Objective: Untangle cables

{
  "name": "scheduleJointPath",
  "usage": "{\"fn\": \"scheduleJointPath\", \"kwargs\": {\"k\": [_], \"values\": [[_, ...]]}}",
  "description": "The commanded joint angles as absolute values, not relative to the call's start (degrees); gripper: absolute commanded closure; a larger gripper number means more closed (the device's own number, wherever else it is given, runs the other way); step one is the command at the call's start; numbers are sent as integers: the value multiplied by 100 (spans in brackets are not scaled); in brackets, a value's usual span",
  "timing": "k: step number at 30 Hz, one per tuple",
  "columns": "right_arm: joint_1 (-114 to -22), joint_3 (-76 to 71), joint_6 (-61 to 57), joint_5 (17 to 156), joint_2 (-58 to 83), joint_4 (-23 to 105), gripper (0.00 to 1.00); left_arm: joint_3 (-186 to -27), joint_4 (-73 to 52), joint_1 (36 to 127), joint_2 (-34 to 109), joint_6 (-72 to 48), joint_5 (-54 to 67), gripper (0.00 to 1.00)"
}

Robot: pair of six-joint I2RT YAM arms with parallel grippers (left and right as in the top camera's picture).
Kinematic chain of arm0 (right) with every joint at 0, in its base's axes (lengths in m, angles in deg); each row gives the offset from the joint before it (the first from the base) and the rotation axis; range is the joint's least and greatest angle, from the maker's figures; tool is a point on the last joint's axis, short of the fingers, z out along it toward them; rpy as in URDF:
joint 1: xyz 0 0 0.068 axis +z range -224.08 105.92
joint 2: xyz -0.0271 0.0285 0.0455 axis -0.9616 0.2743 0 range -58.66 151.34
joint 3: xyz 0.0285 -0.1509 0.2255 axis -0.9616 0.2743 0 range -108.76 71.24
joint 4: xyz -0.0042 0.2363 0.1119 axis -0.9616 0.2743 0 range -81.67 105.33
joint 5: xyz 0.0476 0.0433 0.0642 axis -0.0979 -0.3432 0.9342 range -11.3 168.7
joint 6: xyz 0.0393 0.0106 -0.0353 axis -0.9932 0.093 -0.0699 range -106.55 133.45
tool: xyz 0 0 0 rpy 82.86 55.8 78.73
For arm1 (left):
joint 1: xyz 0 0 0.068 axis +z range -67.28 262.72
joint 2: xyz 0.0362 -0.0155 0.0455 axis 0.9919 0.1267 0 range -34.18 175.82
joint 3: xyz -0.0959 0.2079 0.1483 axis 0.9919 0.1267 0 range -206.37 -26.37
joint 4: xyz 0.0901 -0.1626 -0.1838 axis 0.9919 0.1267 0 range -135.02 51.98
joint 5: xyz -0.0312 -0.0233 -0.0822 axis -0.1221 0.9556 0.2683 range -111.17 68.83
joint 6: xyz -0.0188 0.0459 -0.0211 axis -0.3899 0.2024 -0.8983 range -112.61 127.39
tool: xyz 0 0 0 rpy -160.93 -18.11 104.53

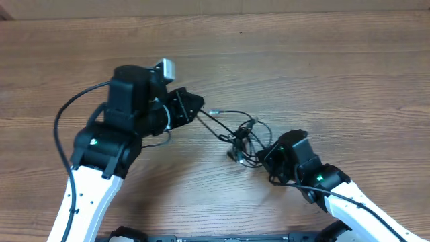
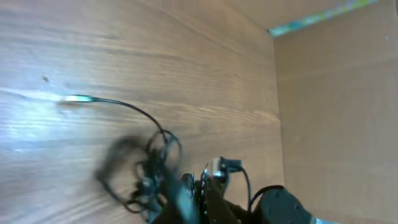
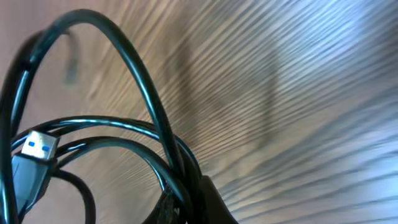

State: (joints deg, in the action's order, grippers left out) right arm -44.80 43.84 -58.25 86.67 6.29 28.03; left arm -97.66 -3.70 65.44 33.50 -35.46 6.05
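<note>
The cables [image 1: 243,138] lay knotted in the middle of the desk [image 1: 336,60], with a USB plug [image 3: 38,146] inside the loops. Risk: a hard pull could cinch the knot tighter. The bundle ran diagonally, far-left to near-right, between the left gripper [image 1: 196,107] and the right gripper [image 1: 267,156], each clamped on a strand.

Two arms: left arm [image 1: 107,144], right arm [image 1: 316,176]. One tangled bundle of cables [image 1: 243,138] between them; separate cords cannot be counted. One table [image 1: 336,67].

Both arms reach inward toward each other; left gripper [image 1: 195,107] and right gripper [image 1: 264,156] each have jaws closed on the cables [image 1: 242,139]
</note>
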Motion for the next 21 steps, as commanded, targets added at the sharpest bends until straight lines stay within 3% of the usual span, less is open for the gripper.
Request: {"fn": "scheduleJointPath", "kwargs": {"k": [1,6,11,16,18,21], "values": [[-4992,4419,-5001,8149,533,3378,96,-10093,-352,6944,3029,-3113,116,96],[-5682,4415,-4769,8160,244,3931,96,-10093,-151,7445,2988,-3120,-339,96],[-5873,4415,-3648,9377,6,3483,96,-10087,94,7563,3005,-3137,-378,95],[-5862,4415,-2929,11548,-16,2231,96,-10074,371,7556,3169,-3142,-354,76],[-5862,4415,-2931,12145,-16,1796,96,-10074,474,7556,3239,-3161,-323,62],[-5862,4415,-2933,12673,-16,1276,96,-10074,566,7556,3383,-3161,-127,49]]}}
